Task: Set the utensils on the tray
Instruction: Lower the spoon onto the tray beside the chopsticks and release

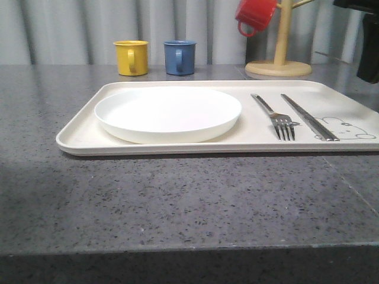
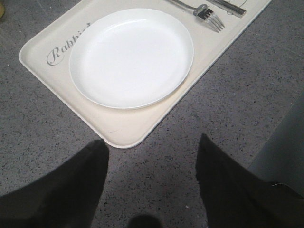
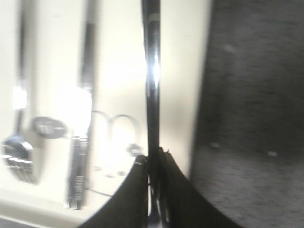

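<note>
Tray (image 1: 77, 139) holds plate (image 1: 168, 113), fork (image 1: 274, 115) and chopsticks (image 1: 308, 116), while the right claw (image 3: 154, 164) pinches a spoon (image 3: 152, 76) above it and the left claw (image 2: 152, 156) gapes wide.

A kitchen-style setting: a speckled grey stone counter (image 1: 177, 201) backed by pale grey curtains (image 1: 77, 29), with a yellow mug (image 1: 131, 57), a blue mug (image 1: 179, 57), and a red mug (image 1: 255, 15) hanging on a wooden mug tree (image 1: 279, 59).

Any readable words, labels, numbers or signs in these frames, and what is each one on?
"Rabbi": grey script on the tray in the left wrist view; the plate covers the rest of the word.
No other text is readable; the rabbit drawing on the tray carries no words.
</note>
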Available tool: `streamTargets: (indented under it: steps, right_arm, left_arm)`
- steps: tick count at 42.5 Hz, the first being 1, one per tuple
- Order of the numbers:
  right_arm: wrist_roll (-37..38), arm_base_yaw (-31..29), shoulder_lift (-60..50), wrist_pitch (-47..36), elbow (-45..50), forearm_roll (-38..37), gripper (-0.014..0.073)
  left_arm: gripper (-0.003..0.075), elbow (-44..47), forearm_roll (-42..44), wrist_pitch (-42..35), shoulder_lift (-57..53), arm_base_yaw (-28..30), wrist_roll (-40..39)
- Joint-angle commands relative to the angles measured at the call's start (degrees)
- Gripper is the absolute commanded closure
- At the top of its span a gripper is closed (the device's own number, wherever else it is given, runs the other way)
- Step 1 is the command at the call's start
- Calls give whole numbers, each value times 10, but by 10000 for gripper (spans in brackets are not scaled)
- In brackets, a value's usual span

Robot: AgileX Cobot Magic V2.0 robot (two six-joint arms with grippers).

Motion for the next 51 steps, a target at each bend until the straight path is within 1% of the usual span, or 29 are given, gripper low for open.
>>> streamTargets:
  steps: [1,6,19,22,27,32,35,37,40,46,51]
  right_arm:
    - [25,13,-28,15,-15,18,608]
    - [61,15,-28,4,-15,18,608]
    - [86,15,24,13,-15,18,606]
    - [87,15,32,12,-15,18,594]
    - [87,15,39,7,-15,15,500]
    - [87,15,41,-7,-15,15,340]
    - [87,15,41,-14,-15,15,264]
    - [86,15,41,-17,-15,15,235]
    - [80,15,36,-20,-15,13,227]
    - [40,20,3,-29,-15,12,231]
    - [1,48,-53,-30,-11,4,231]
  left_arm:
    - [312,-15,2,-40,-3,-5,-7]
    - [311,-15,2,-40,-3,-5,-7]
    - [311,-15,2,-40,-3,-5,-7]
    - [312,-15,2,-40,-3,-5,-7]
    - [312,-15,2,-40,-3,-5,-7]
    - [312,-15,2,-40,-3,-5,-7]
    - [311,-15,2,-40,-3,-5,-7]
    - [312,-15,2,-40,-3,-5,-7]
    - [311,-15,2,-40,-3,-5,-7]
    - [311,-15,2,-40,-3,-5,-7]
    - [312,-15,2,-40,-3,-5,-7]
